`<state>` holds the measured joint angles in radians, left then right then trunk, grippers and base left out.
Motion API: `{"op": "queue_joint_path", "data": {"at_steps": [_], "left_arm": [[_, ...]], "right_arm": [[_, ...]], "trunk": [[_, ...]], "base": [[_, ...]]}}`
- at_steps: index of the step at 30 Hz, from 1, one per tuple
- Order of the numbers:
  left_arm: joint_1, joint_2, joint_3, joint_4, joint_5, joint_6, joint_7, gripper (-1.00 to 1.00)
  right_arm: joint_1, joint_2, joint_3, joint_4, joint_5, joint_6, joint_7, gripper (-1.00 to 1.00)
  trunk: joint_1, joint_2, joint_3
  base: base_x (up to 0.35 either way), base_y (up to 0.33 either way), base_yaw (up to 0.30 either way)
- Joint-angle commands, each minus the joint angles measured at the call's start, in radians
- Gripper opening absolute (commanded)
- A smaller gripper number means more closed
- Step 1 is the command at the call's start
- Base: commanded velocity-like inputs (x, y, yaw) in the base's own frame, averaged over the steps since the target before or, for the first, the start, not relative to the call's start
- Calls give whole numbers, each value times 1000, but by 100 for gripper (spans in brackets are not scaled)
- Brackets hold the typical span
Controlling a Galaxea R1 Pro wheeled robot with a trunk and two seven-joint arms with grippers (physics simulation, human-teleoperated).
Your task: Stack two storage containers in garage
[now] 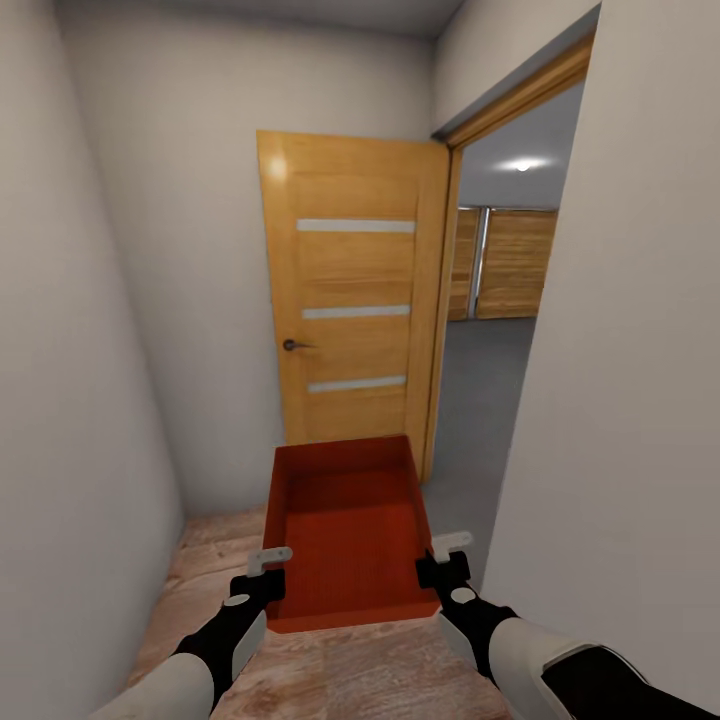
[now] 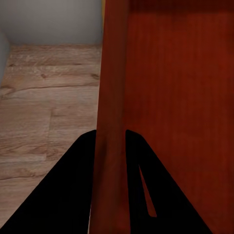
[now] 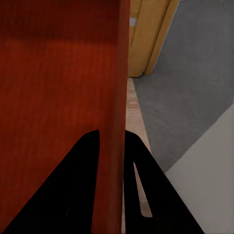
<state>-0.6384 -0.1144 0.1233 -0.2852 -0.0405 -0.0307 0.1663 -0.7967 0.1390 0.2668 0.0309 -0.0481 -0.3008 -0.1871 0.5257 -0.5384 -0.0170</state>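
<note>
I carry one red-orange storage container point(image 1: 350, 530) in front of me, empty and open-topped, above the wood-plank floor of a narrow hallway. My left gripper point(image 1: 268, 572) is shut on its left wall point(image 2: 109, 107), one finger inside and one outside. My right gripper point(image 1: 440, 562) is shut on its right wall point(image 3: 119, 97) the same way. Through the doorway at the right lies the garage, with its dark grey concrete floor point(image 1: 480, 400) and a wood-slat door point(image 1: 510, 265). The second container is out of view.
An open wooden door point(image 1: 350, 300) with glass strips stands straight ahead against the end wall. White walls close in on both sides; the right wall's corner point(image 1: 540, 400) borders the doorway opening. Wood planks point(image 2: 48, 97) run under the container.
</note>
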Motion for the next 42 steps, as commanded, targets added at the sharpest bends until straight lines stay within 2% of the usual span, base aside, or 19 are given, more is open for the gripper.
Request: {"op": "queue_joint_path", "data": {"at_steps": [1, 7, 12, 32, 42], "left_arm": [[0, 50, -1, 5, -3, -3, 11, -100], [0, 50, -1, 5, -3, -3, 11, -100], [0, 50, -1, 5, -4, -4, 12, -100], [0, 50, 1, 5, -3, -10, 12, -100], [0, 50, 1, 5, -1, -9, 12, -100]], "right_arm": [[-2, 1, -17, -9, -14, -84, -52, -100], [-2, 1, -18, -9, -14, -85, -52, -100], [-2, 2, -17, -9, -15, -86, -55, -100], [-2, 2, -18, -9, -15, -86, -55, -100], [-2, 2, -18, -9, -15, -86, -55, -100]], "trunk": [[1, -2, -2], [1, -2, -2], [1, -2, -2], [1, -2, -2], [1, -2, -2]], "base": [[323, 118, 0], [314, 177, -29], [253, 174, -234], [17, 13, -278], [166, 235, -281]]}}
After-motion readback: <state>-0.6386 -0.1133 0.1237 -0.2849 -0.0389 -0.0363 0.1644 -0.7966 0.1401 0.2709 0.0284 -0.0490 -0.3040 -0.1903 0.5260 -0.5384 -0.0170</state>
